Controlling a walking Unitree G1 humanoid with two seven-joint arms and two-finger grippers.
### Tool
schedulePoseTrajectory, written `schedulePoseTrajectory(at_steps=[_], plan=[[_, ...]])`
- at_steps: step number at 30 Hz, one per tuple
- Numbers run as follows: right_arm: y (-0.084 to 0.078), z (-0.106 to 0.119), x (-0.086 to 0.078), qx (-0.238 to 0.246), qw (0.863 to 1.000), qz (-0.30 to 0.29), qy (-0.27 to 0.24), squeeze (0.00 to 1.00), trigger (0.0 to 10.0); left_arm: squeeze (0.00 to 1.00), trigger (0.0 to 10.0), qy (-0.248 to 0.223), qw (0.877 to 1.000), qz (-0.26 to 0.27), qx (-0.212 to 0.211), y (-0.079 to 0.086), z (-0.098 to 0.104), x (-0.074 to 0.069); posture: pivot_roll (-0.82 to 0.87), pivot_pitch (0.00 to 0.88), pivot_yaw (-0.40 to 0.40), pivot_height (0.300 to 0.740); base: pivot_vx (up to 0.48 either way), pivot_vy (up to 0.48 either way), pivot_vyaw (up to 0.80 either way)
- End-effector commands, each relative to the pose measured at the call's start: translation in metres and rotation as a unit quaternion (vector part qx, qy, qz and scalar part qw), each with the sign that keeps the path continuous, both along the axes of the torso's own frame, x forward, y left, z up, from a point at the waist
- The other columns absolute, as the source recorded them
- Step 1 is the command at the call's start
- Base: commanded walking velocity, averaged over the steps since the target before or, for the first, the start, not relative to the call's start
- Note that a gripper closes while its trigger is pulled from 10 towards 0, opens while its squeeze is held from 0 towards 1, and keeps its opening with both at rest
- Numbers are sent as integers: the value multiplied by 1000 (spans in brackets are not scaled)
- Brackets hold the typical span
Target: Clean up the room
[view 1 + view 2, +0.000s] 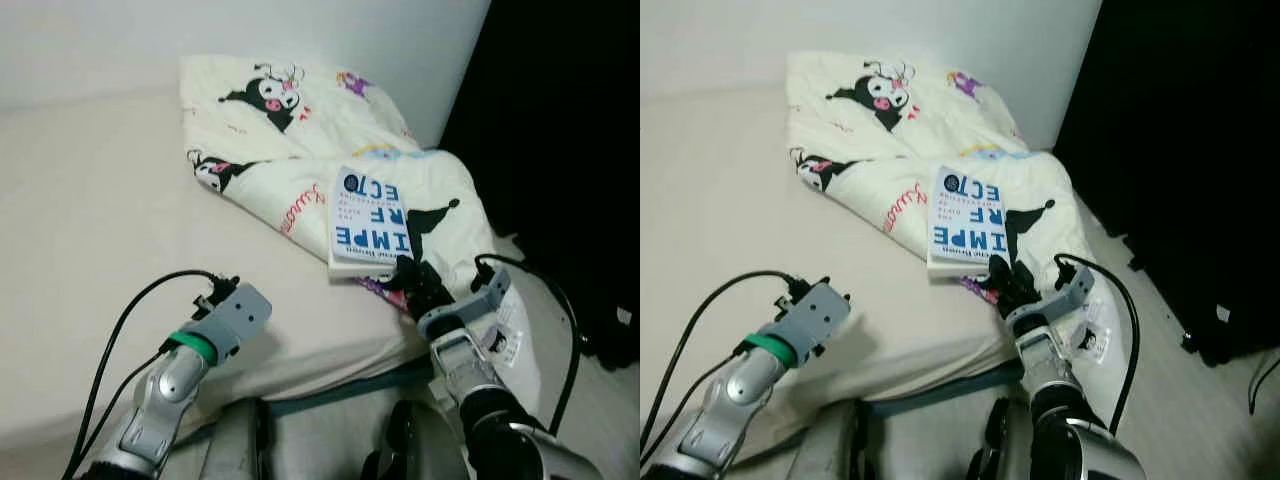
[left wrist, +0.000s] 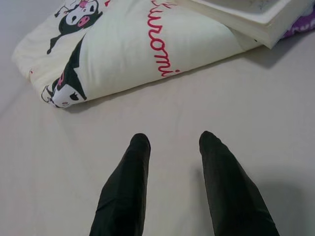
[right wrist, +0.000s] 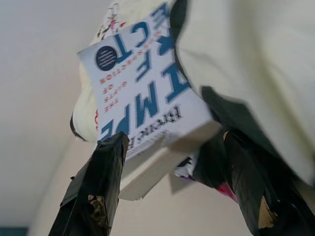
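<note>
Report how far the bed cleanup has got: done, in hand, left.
Done: nothing looks put away yet. In hand: the right gripper is at the near edge of the white and blue book, fingers open on either side of its corner, not yet closed. The left gripper hovers open over the bare mattress. Left: the book lies on the cartoon-print blanket, which is loosely folded over.

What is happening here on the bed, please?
A humanoid robot stands at the edge of a bed. A white book with blue letters lies on a folded cartoon-print blanket. The right tool is open, with its fingers on either side of the book's near corner, not yet closed on it. The left tool hovers open over the bare sheet, short of the blanket's fold, holding nothing.
</note>
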State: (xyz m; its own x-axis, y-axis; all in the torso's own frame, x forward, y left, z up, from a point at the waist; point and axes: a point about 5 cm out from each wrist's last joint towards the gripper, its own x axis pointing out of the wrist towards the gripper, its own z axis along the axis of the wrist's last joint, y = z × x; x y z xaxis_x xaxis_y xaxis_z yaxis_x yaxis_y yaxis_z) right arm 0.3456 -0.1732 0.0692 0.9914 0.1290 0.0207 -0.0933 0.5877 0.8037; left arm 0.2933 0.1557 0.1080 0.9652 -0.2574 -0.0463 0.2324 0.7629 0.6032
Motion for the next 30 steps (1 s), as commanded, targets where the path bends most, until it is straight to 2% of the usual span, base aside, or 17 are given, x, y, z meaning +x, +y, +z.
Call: schedulePoseTrajectory(at_steps=[1,8,15,22,25,30], plan=[[0,-6,-3,24,999,-9,19,0,10000,0,10000,21,1000,2,-3,3,-8,-5,259,155,49,600,0,0,0],[0,-7,-4,43,999,11,12,0,10000,0,10000,24,1000,-2,-3,3,-7,-7,265,179,60,600,0,0,0],[-1,5,3,16,999,42,-8,0,10000,0,10000,30,1000,-4,2,6,-6,-17,287,222,75,600,0,0,0],[-8,15,9,10,999,33,-22,0,10000,0,10000,37,999,-6,5,7,-6,-24,308,247,85,600,0,0,0],[-16,32,16,18,997,24,-65,0,10000,0,10000,48,999,-7,13,11,-8,-31,318,266,99,600,0,0,0],[-14,49,22,23,992,46,-113,0,10000,0,10000,52,999,-8,16,13,-8,-35,321,269,103,600,0,0,0]])
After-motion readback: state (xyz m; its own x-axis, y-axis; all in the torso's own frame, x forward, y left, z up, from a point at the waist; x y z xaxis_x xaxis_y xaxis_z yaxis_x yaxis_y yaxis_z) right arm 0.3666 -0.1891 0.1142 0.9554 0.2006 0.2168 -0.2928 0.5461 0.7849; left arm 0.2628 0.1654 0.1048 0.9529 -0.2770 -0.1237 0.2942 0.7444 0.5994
